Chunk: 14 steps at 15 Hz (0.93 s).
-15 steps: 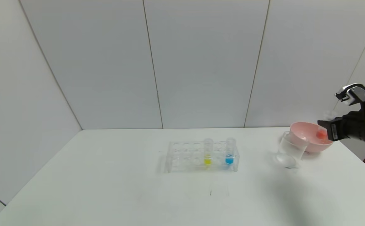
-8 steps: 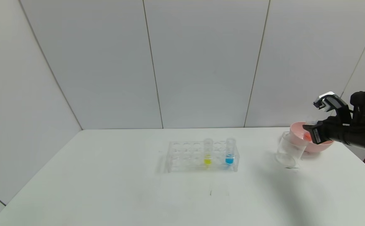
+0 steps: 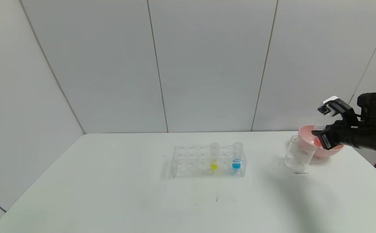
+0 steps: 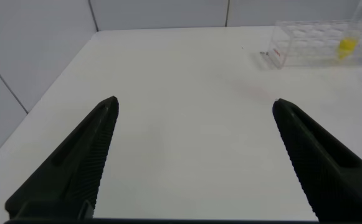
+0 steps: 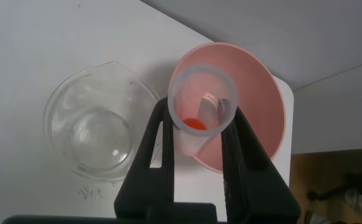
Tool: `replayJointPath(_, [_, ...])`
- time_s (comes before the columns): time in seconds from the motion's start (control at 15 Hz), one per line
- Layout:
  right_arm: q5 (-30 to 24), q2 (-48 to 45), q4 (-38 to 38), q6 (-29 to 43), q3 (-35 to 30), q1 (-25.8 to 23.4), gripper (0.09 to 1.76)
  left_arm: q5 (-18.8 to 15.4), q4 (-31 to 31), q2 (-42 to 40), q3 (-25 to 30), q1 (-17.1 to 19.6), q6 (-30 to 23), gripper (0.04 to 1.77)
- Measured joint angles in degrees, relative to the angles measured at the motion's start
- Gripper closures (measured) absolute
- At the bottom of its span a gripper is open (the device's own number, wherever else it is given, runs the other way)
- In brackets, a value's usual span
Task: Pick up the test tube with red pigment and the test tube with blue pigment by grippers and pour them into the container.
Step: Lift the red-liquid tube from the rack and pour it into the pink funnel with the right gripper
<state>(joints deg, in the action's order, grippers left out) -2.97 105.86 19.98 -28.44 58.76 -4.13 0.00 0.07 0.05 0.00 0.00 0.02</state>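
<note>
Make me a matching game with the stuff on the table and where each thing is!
Things:
1. red tube
2. blue tube
3. beaker
4. left claw

Places or states:
A. standing in the rack
B. open above bare table
C. gripped by the right claw
D. beside the pink bowl

Pairs: 1-C, 2-A, 3-D, 4-B

The right claw [image 3: 323, 127] is matte black with a white label; the left claw [image 4: 193, 155] has 2 ribbed black fingers.
</note>
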Motion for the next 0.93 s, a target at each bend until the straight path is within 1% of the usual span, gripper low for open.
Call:
replayJointPath(0.27, [1.15, -2.34, -11.12, -5.52, 2.88, -0.02, 1.35, 0.0, -0.02, 0.0, 0.0, 0.0, 0.0, 0.05])
replayJointPath(0.4, [1.3, -3.39, -13.23, -8.12, 4.74, 0.12, 1.35, 0.0, -0.02, 0.0, 0.0, 0.0, 0.02, 0.05])
replayJointPath(0.6, [1.34, -3.88, -14.74, -9.68, 7.41, 0.23, 1.35, 0.0, 0.0, 0.0, 0.0, 0.0, 0.0, 0.05])
replayJointPath(0.8, [1.32, -4.22, -20.96, -12.53, 9.85, 0.22, 1.35, 0.0, 0.0, 0.0, 0.0, 0.0, 0.0, 0.05])
replayJointPath(0.93, [1.37, -4.57, -26.43, -16.2, 12.04, 0.17, 1.35, 0.0, 0.0, 0.0, 0.0, 0.0, 0.0, 0.05])
